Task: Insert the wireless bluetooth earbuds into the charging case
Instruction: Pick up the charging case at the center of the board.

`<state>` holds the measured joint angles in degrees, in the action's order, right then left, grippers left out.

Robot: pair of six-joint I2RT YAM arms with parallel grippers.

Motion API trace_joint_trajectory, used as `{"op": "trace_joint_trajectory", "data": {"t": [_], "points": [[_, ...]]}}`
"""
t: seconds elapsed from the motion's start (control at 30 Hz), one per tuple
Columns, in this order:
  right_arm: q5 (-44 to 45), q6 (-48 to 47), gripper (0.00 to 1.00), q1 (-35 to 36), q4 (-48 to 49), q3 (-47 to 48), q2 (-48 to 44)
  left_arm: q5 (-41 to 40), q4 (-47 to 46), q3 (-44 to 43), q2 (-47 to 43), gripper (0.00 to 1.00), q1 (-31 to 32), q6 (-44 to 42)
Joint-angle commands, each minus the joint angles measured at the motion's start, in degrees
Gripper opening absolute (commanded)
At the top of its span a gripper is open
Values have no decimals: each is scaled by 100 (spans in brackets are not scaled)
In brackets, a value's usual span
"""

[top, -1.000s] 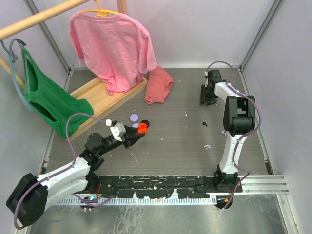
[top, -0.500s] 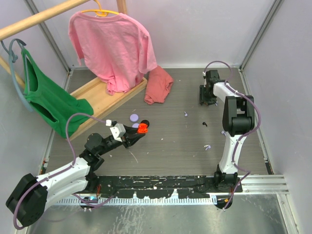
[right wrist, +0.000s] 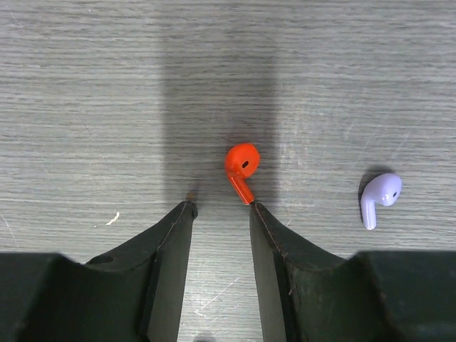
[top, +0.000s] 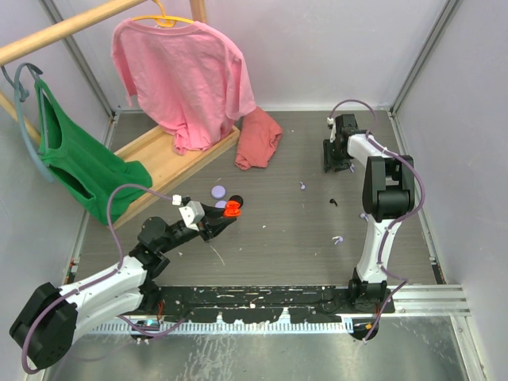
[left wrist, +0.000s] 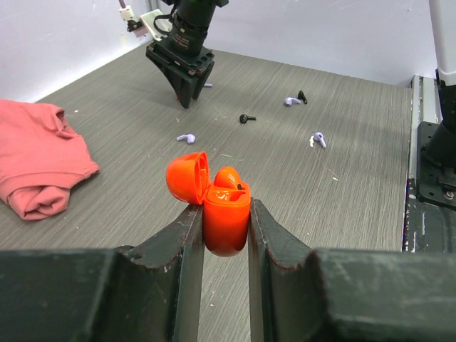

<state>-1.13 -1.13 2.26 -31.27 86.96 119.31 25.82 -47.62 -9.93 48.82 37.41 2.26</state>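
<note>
Pickup of the loose orange earbud (right wrist: 241, 167) looks like the step in hand. It lies on the table (right wrist: 85, 85), well apart from the case (left wrist: 226, 221), beyond it and off to its right.

The left claw (left wrist: 224, 206) is closed on the case and holds it upright off the table, with the lid tipped open to the left. What looks like a seated earbud (left wrist: 226, 178), also orange, is already inside.

The right claw (right wrist: 221, 204) points straight down over the loose orange earbud. Its jaws are a narrow gap apart and hold nothing. The earbud lies just ahead of the fingertips and is not between them. Its stem end is close against the tip of the right-hand finger, so it sits off centre.

The right arm is stretched far from the case, wrist turned down. The left arm reaches forward well above the table, offering the case mouth-up.

A lavender earbud (right wrist: 380, 194) lies near the orange one, on the side away from the case. More lavender bits and a black earbud (left wrist: 246, 117) are scattered between the case and the right claw.

Next, the right claw likely needs to shift forward and sideways until the jaws straddle the earbud, then drop and close gently. The piece is tiny and smooth, so it could skid or flip. After that comes a carry to the case and a careful seating in the free well.
</note>
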Motion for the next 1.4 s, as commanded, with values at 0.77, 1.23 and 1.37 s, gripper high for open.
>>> {"op": "trace_joint_trajectory", "data": {"t": [0.77,1.23,1.37], "points": [[396,-355,41,81,-457,1192,230,81,-170,-114,-57,0,21,-77],[178,-515,40,47,-785,1602,736,81,-149,-123,-51,0,23,-94],[59,-535,38,20,-918,1705,885,85,-140,-123,-47,0,26,-94]]}}
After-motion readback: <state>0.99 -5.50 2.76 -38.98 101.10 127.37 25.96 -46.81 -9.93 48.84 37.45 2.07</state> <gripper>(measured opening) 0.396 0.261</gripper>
